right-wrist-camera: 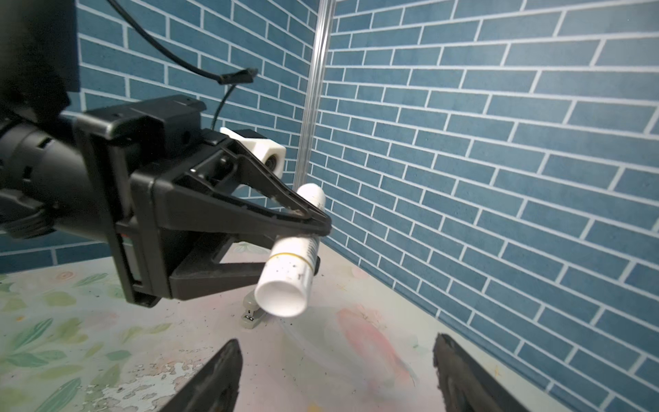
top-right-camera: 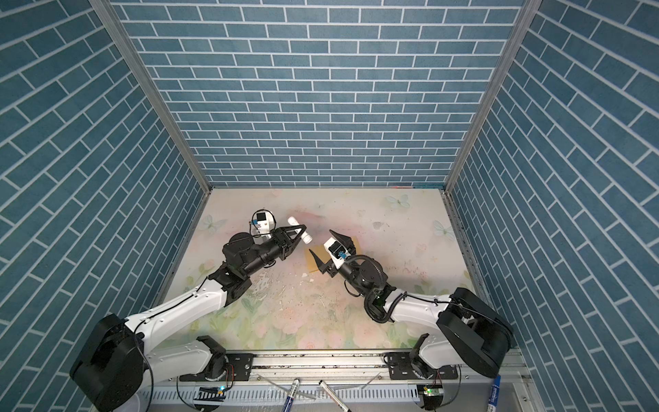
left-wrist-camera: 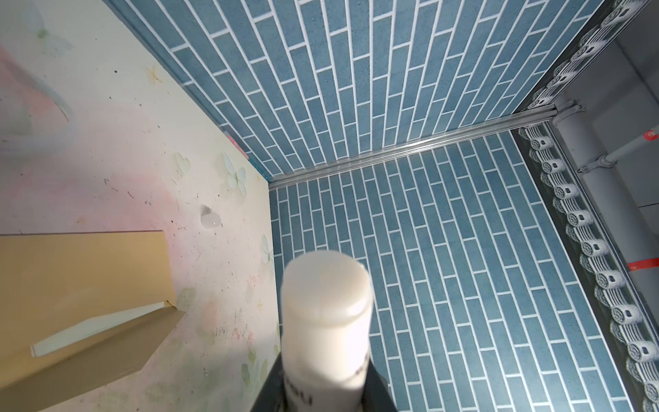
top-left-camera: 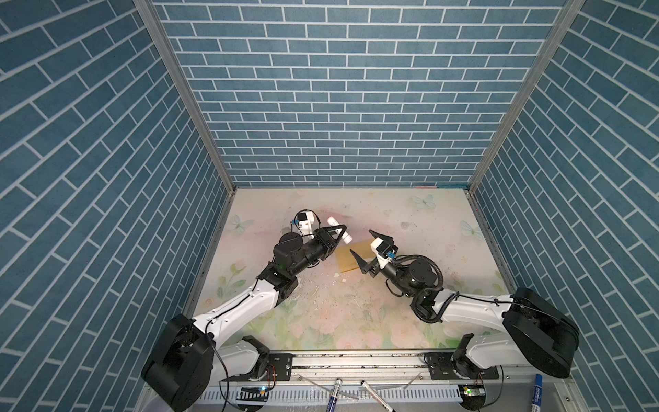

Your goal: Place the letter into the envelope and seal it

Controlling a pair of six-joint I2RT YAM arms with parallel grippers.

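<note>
The mustard-yellow envelope (top-left-camera: 346,258) (top-right-camera: 314,263) lies flat mid-table. In the left wrist view the envelope (left-wrist-camera: 82,271) has its flap (left-wrist-camera: 89,353) folded out, with a pale strip along the crease. The letter is hidden. My left gripper (top-left-camera: 343,230) (left-wrist-camera: 322,390) is shut on a white glue stick (top-left-camera: 331,220) (top-right-camera: 293,221) (left-wrist-camera: 326,314) (right-wrist-camera: 289,281), held in the air just beyond the envelope's far left corner. My right gripper (top-left-camera: 361,242) (right-wrist-camera: 337,371) hangs open over the envelope, with nothing between its fingers (right-wrist-camera: 214,378).
A small grey thing shows on the table behind the glue stick in the right wrist view. Blue brick walls close in three sides. Markers (top-left-camera: 333,392) (top-left-camera: 538,388) lie on the front rail, outside the floral tabletop (top-left-camera: 321,321).
</note>
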